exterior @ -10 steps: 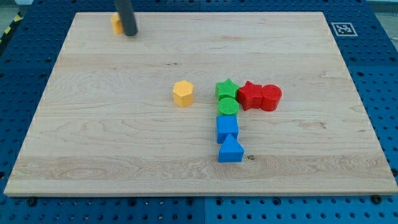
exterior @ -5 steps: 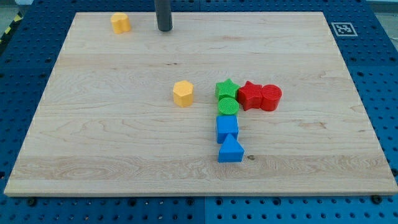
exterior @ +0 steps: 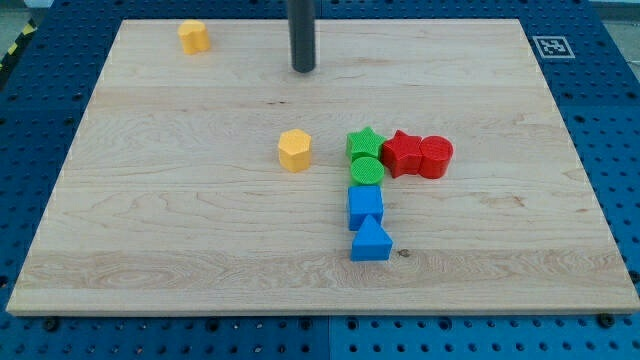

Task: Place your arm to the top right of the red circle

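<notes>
Red circle (exterior: pixel 436 157) well right, below my tip (exterior: pixel 303 70)

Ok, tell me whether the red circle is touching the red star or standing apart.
Touching: the red circle sits flush against the red star on its left, no board showing between them.

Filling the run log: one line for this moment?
tip: upper board, up-left of red circle block | touching: nothing | goal spot: not reached

two yellow blocks (exterior: pixel 194 36) (exterior: pixel 294 150), green star (exterior: pixel 365 142), green circle (exterior: pixel 367 170), red star (exterior: pixel 402 152), blue blocks (exterior: pixel 365 206) (exterior: pixel 371 241).
</notes>
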